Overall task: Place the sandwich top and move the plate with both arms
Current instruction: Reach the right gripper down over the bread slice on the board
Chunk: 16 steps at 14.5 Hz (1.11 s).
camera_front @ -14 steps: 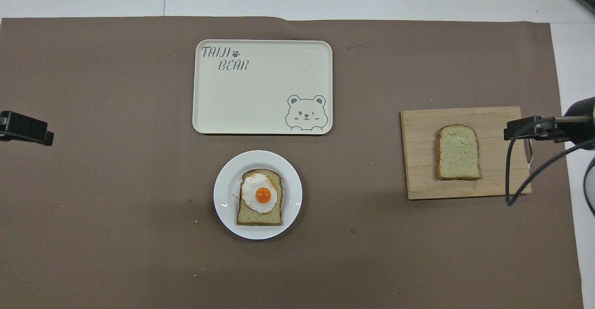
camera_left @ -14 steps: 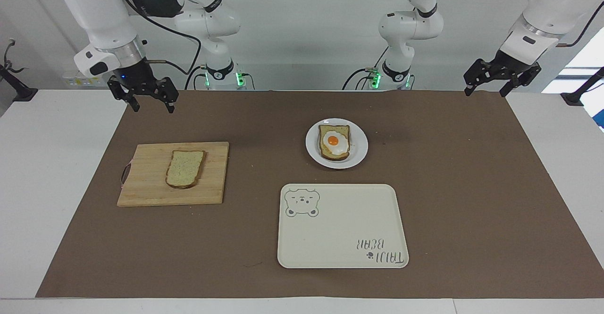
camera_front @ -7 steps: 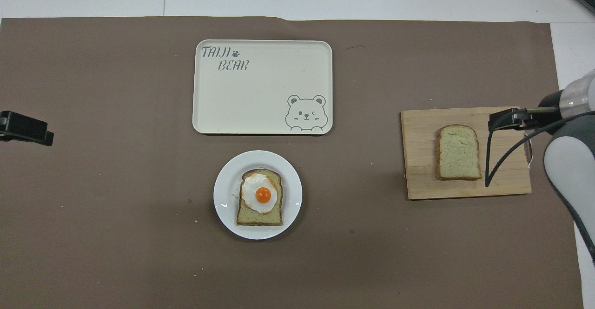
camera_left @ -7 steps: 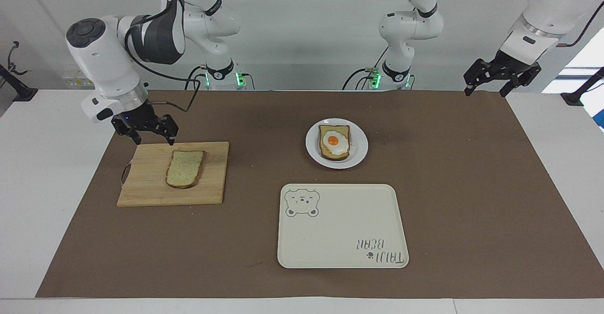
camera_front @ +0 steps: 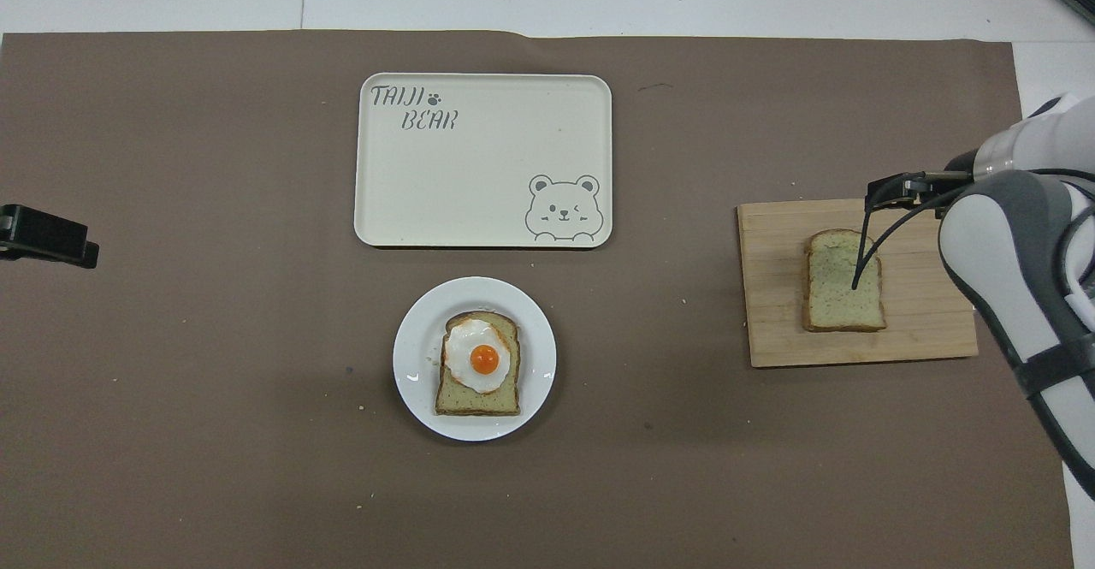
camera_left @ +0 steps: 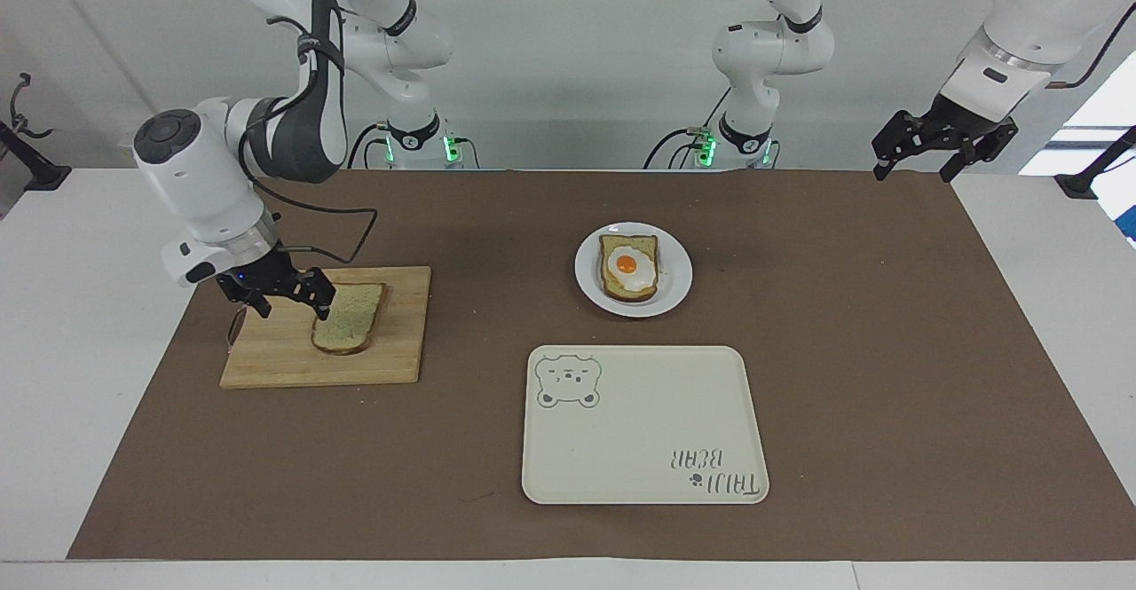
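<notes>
Arms: two white robot arms stood at the top of the facing view.
Right pincer [camera_left: 282, 295]: one, at the left of the facing view, well above the wooden board and the bread; its fingers stood apart and held nothing.
Left pincer [camera_left: 943, 144]: one, at the upper right of the facing view, up in the air over the edge of the brown mat; it was open and empty, and that arm waited.
Sandwich top [camera_left: 348, 317]: one plain slice of bread, lying flat on the board at the left of the facing view.
Wooden board [camera_left: 390, 350]: one, lying on the mat at the left middle of the facing view.
Plate [camera_left: 676, 275]: one small round white plate, near the middle of the facing view.
Egg toast [camera_left: 629, 269]: one slice with one fried egg on top, lying on the plate.
Tray [camera_left: 639, 430]: one cream tray with one bear drawing, in the lower middle of the facing view, just below the plate.
Brown mat [camera_left: 887, 350]: one, spread over the white surface [camera_left: 80, 350].
</notes>
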Available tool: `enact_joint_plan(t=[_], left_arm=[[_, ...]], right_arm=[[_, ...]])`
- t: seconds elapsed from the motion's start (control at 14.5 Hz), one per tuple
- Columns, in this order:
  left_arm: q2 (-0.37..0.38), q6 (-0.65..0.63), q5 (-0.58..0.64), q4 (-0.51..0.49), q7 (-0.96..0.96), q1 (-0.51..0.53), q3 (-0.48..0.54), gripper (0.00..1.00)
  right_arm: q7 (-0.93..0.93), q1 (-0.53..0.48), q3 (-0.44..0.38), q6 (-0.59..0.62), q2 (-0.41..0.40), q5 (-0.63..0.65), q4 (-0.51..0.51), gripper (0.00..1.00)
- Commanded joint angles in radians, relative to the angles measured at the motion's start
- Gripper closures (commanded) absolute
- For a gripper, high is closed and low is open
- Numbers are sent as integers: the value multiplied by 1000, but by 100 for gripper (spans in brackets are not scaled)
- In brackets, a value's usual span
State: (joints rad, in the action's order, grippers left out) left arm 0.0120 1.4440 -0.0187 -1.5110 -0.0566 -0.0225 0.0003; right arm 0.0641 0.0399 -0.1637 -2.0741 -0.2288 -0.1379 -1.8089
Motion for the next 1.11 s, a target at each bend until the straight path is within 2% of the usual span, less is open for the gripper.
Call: enact_joint_plan(t=[0.0, 0.14, 0.62, 1.04], left_arm=[[-4, -17, 19, 15, 11, 1, -2, 0], [-4, -17, 19, 14, 11, 1, -2, 0], [-4, -17, 19, 15, 11, 1, -2, 0], [-4, -17, 19, 15, 11, 1, -2, 0]], right_arm=[[77, -26, 9, -75, -23, -58, -30, 0], [140, -28, 9, -133, -24, -68, -88, 0], [252, -51, 9, -202, -32, -107, -188, 0], [270, -60, 9, -205, -38, -109, -228, 0]])
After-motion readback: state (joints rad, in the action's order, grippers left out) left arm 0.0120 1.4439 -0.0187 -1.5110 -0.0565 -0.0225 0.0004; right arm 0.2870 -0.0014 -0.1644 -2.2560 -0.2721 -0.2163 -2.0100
